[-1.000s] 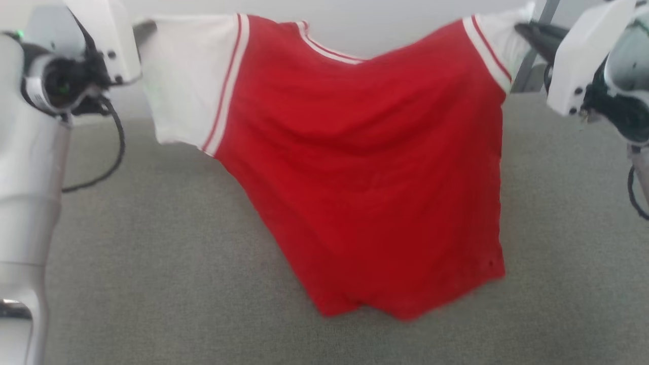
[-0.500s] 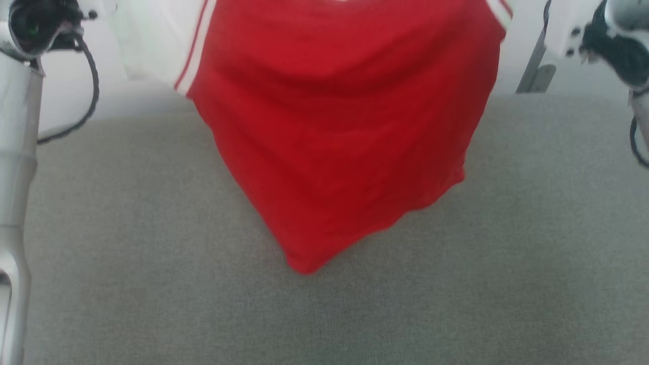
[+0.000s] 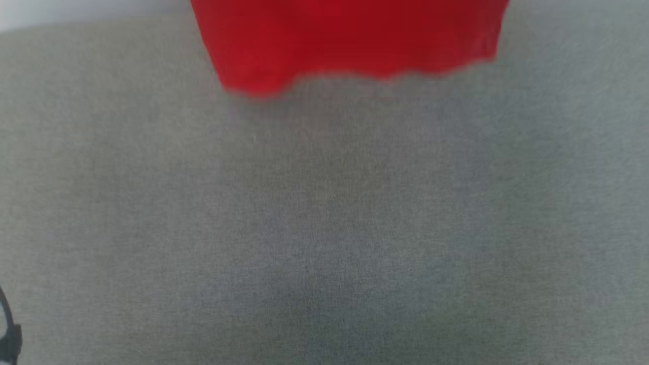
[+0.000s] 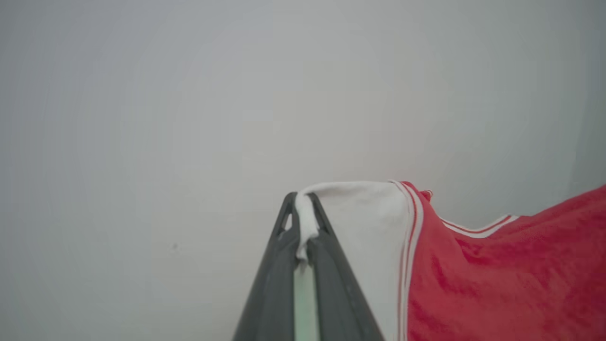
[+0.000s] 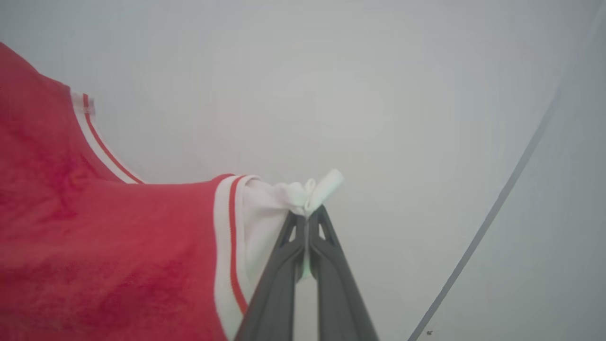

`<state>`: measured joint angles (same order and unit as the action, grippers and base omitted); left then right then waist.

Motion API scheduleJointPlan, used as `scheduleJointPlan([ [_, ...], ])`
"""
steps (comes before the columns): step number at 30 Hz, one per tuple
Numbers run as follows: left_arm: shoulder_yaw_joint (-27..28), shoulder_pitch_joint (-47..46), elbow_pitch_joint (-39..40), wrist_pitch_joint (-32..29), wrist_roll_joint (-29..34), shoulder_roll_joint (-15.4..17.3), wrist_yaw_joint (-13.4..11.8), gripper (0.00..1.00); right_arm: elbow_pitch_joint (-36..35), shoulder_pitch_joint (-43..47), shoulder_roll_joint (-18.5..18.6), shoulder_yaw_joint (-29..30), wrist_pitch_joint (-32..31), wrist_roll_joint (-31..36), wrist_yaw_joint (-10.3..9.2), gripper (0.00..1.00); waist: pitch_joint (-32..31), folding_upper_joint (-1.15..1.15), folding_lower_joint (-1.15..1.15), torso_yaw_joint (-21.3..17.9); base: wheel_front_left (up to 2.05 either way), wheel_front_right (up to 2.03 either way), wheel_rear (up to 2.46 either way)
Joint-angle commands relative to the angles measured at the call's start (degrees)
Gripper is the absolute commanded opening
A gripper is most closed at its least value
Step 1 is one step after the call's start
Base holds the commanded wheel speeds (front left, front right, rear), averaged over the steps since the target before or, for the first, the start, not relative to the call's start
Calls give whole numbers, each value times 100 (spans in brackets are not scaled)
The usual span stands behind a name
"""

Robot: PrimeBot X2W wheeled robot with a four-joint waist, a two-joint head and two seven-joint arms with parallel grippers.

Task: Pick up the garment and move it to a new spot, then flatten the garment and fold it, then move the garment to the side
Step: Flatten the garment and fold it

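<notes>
Pinching the garment [image 4: 497,274] at both ends, I hold it up in the air. My left gripper [image 4: 303,201] is clamped tight, with a fold of the white sleeve [image 4: 364,222] squeezed between its dark fingers. My right gripper [image 5: 307,215] is closed the same way on the other sleeve [image 5: 265,208], and a bunched tuft of white cloth pokes out past the tips. Just beyond each grip the sleeve meets the striped trim [image 5: 232,222], then the red body, which sags between my arms. In the blurred head view the red hem [image 3: 350,71] hangs over the grey surface [image 3: 324,228]; I cannot tell whether they touch. A pale wall [image 4: 189,94] lies behind.
</notes>
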<state>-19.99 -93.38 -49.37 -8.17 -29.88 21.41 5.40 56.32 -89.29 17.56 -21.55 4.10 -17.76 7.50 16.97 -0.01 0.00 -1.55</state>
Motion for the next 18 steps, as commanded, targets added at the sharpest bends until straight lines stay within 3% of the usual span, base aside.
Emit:
scheduleJointPlan([
  [1,-30,-264,-102,558,172,-13,36,0,235,-248,-59,122,487,350,-2,0,434,1,0,23,0,0,0],
  [5,-109,-539,-349,1635,352,-95,98,0,589,-528,-137,364,1010,1074,-2,0,578,1,0,71,0,0,0],
  [8,-250,-392,-622,2008,351,-132,159,0,783,-302,-306,388,1083,1388,-2,0,573,1,0,125,0,0,0],
  [13,-481,4,-1013,2075,225,-198,206,0,1032,157,-413,311,1109,1486,-2,0,491,1,0,218,0,0,0],
  [18,-1042,917,-1001,1611,-314,-174,204,0,1294,919,-532,54,1106,1237,-2,0,281,1,0,306,0,0,0],
])
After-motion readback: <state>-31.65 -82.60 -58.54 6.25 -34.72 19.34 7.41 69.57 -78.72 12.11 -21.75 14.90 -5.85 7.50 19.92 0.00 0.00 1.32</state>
